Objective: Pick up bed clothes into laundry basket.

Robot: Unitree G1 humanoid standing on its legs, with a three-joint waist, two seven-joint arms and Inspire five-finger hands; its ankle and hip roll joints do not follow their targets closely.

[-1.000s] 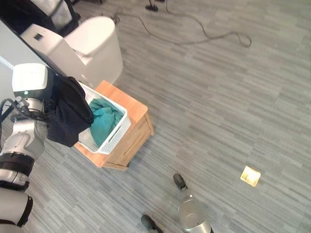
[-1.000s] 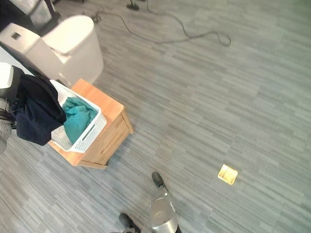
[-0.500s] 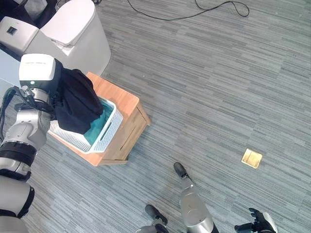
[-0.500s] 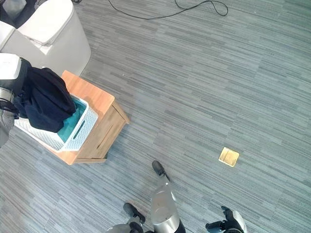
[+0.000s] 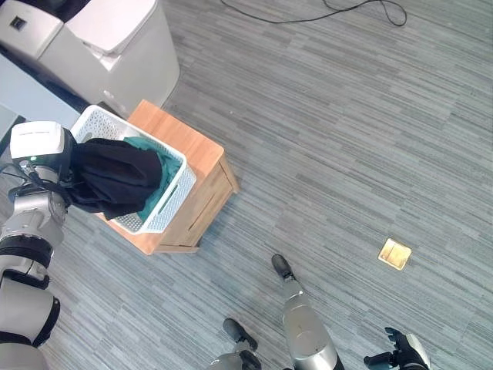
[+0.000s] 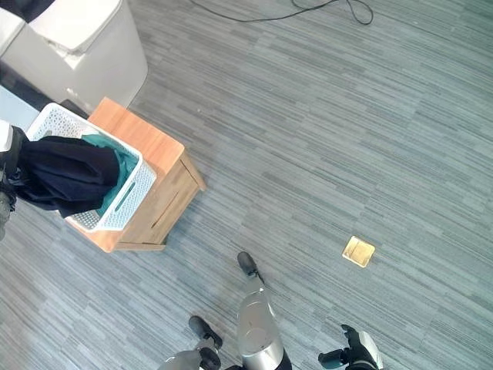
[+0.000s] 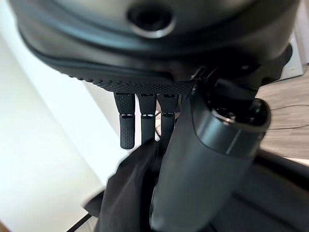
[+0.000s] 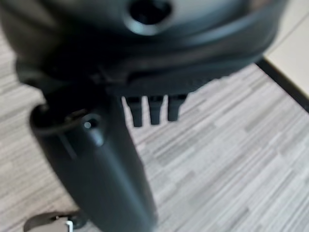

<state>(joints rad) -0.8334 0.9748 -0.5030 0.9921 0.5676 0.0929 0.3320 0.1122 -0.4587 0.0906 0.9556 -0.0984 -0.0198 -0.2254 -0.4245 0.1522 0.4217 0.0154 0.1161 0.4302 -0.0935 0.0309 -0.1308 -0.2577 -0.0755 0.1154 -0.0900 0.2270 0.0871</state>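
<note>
Left hand (image 7: 203,159) pinching dark navy cloth garment (image 5: 115,176), draped over near rim of white perforated plastic laundry basket (image 5: 173,196), teal cloth (image 5: 154,154) beneath.

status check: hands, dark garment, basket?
Left robot hand pinching dark garment, draped over white basket rim. Right robot hand low, idle. Teal cloth inside.

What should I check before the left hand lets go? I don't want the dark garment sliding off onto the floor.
1. Basket sits on the wooden stand: ok.
2. Dark garment over the basket: partly, its near edge drapes over the rim: not ok.
3. Left hand pinching the garment: ok.
4. Teal cloth inside the basket: ok.
5. Right hand away from the basket, low by the floor: ok.
</note>
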